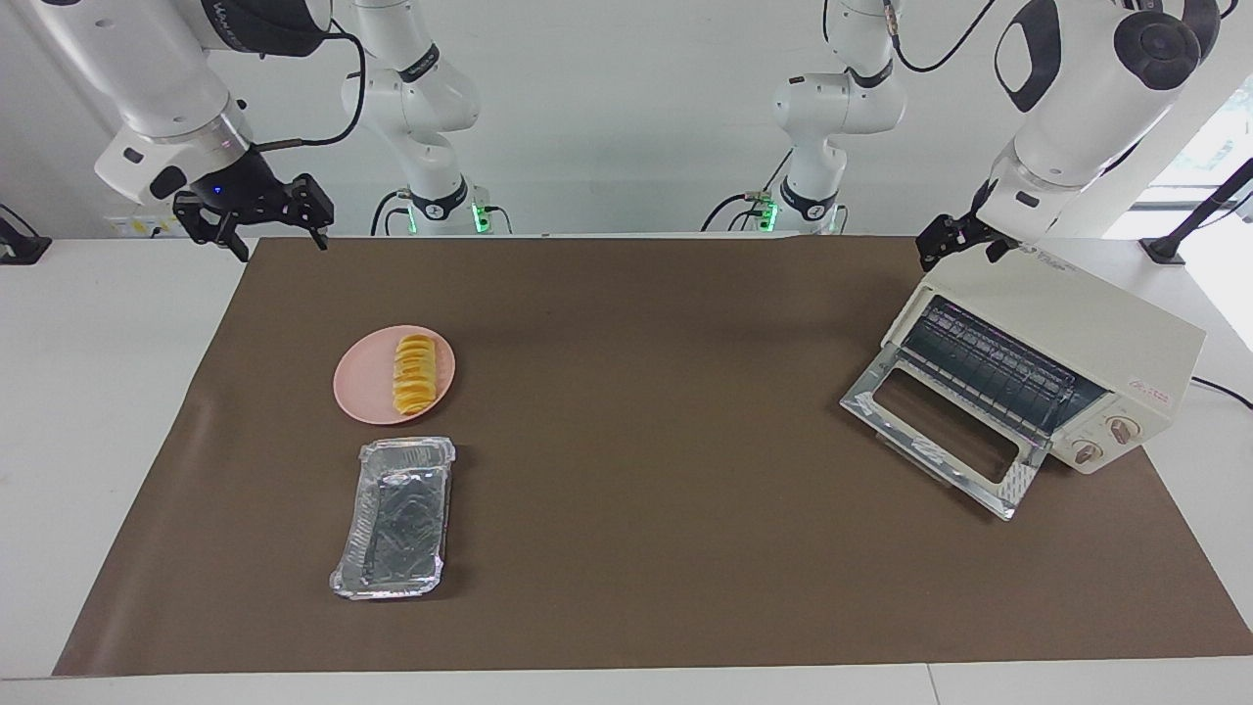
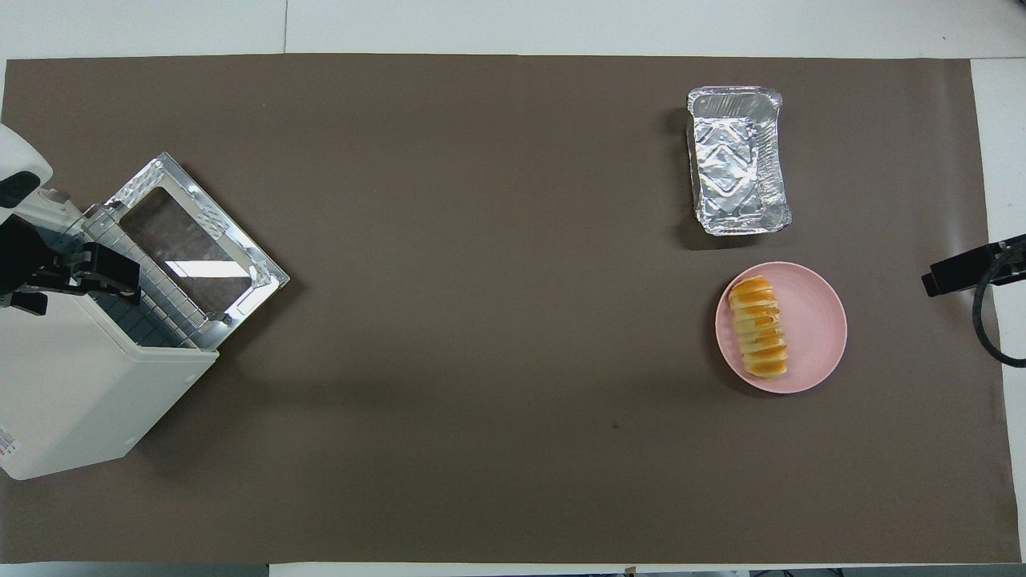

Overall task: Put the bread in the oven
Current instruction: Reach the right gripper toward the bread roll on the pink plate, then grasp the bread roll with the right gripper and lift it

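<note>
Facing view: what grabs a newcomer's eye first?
The yellow bread on its pink plate toward the right arm's end, with a foil tray farther from the robots. At the left arm's end, the cream oven stands with its glass door dropped open.

White arms, black grippers, black cables

We see bare brown mat (image 1: pixel 646 392) between the plate (image 1: pixel 364 392) and the oven (image 1: pixel 1077 343), whose door (image 1: pixel 940 431) lies open.
</note>
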Controlling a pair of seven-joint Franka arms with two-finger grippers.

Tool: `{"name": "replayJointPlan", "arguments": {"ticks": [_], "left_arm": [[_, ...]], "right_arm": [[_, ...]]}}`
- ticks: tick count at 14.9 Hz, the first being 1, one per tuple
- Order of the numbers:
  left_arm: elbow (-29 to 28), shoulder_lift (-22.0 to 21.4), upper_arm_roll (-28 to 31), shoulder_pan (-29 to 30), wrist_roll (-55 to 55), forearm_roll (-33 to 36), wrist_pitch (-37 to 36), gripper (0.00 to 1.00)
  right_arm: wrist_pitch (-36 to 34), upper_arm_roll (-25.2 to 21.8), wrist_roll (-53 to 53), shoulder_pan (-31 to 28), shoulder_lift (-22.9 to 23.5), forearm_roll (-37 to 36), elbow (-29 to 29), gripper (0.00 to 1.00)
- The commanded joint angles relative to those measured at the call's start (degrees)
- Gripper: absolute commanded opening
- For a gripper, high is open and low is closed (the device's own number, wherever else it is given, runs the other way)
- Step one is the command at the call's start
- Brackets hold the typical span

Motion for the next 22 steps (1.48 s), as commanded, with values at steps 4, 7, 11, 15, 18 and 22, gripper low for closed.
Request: {"name": "replayJointPlan", "arguments": {"ticks": [4, 7, 11, 15, 18, 22], "left_arm": [[-0.7, -1.1, 0.2, 0.1, 0.1, -1.0, 0.0, 1.00], [-0.7, -1.1, 0.2, 0.1, 0.1, -1.0, 0.0, 1.00], [-0.7, -1.2, 0.2, 0.1, 0.1, -1.0, 0.0, 1.00], [-0.7, -1.1, 0.2, 0.1, 0.1, -1.0, 0.0, 1.00], [-0.7, -1.1, 0.2, 0.1, 0.1, -1.1, 0.0, 1.00], [-0.7, -1.1, 0.2, 0.1, 0.1, -1.0, 0.0, 1.00]], "right_arm": [[0.7, 0.7, -1.1, -0.4, -0.8, -0.4, -1.0, 1.00], [2.6, 0.8, -1.3, -0.2, -3.9, -0.1, -7.7, 1.00], [15.8, 1.2, -0.6, 3.3, -10.8, 0.1, -24.8, 1.00], [29.2, 1.3, -0.3, 3.5, -10.6, 0.4, -37.1, 1.00], [37.2, 1.3, -0.3, 3.6, -5.4, 0.4, -39.6, 1.00], [48.6, 1.3, 1.7, 6.2, 0.4, 0.5, -41.9, 1.00]]}}
